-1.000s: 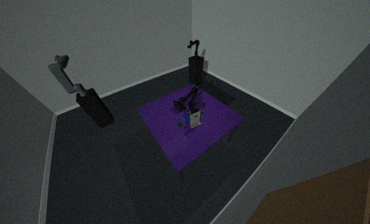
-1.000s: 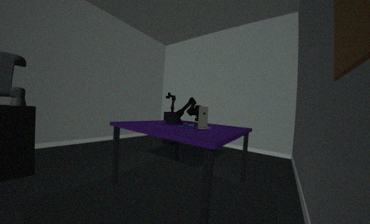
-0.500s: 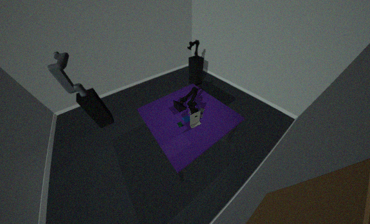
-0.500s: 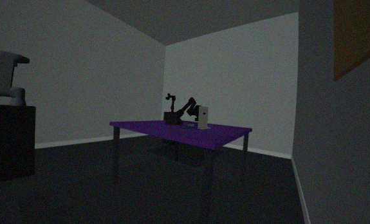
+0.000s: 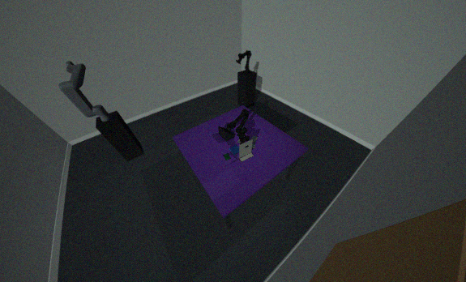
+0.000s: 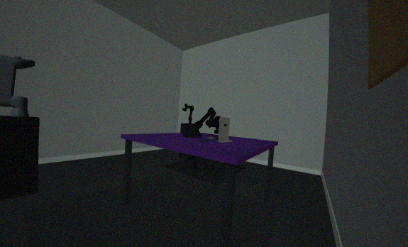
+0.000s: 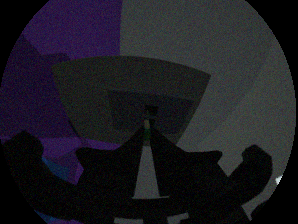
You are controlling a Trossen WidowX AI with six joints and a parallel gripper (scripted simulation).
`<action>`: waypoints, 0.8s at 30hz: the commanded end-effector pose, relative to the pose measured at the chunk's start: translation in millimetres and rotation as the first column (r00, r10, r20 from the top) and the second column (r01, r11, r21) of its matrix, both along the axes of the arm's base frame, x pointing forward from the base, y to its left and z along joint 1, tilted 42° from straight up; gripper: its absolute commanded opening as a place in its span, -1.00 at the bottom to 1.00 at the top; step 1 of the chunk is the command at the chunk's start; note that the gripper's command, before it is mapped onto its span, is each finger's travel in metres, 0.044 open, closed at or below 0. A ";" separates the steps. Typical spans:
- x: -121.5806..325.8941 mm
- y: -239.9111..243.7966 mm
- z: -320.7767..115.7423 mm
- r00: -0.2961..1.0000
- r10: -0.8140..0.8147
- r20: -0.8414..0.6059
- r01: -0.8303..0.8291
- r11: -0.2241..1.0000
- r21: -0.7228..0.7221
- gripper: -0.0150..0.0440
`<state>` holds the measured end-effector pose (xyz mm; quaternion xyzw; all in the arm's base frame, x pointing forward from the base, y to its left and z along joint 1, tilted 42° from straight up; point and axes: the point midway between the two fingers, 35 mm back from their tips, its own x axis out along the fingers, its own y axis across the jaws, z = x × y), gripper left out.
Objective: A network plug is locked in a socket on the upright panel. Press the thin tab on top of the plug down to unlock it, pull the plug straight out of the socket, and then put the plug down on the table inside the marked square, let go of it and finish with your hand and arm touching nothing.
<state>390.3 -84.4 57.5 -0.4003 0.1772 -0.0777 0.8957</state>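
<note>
The pale upright panel (image 5: pixel 246 151) (image 6: pixel 223 130) (image 7: pixel 90 92) stands on the purple table (image 5: pixel 225 190) (image 6: pixel 183 143). My gripper (image 7: pixel 147 129) is at the panel's arm-side face, its fingers nearly together. It is shut on the plug (image 7: pixel 147 134), a small green and tan piece between the fingertips, just below a dark opening (image 7: pixel 151 109) in the panel. Whether the plug is still in the socket, and how its tab stands, is too dark to tell. A blue patch (image 5: pixel 234 150) (image 7: pixel 57 170) and a small green patch (image 5: pixel 227 156) lie beside the panel; which is the marked square is unclear.
My arm's dark base (image 5: pixel 226 133) (image 6: pixel 191 130) stands on the table behind the panel. A grey arm (image 5: pixel 77 87) (image 6: pixel 6 79) and another dark arm (image 5: pixel 247 61) stand on pedestals off the table. A brown surface (image 5: pixel 404 243) (image 6: pixel 392 42) is at the right.
</note>
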 end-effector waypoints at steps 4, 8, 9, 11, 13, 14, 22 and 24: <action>-5.3 0.6 0.2 1.000 0.000 0.000 0.000 1.000 0.003 -0.49; -7.7 0.8 0.4 1.000 0.000 0.000 0.000 1.000 0.003 -0.49; -8.3 0.8 0.4 1.000 0.000 0.000 0.000 1.000 0.003 -0.49; -9.5 0.8 0.4 1.000 0.000 0.000 0.000 1.000 0.003 -0.49; -10.7 0.8 0.3 1.000 0.000 0.000 0.000 1.000 0.003 -0.49; -11.3 0.8 0.3 1.000 0.000 0.000 0.000 1.000 0.003 -0.49; -16.1 0.8 0.3 1.000 0.000 0.000 0.000 1.000 0.003 -0.49; -17.3 0.9 0.3 1.000 0.000 0.000 0.000 1.000 0.003 -0.49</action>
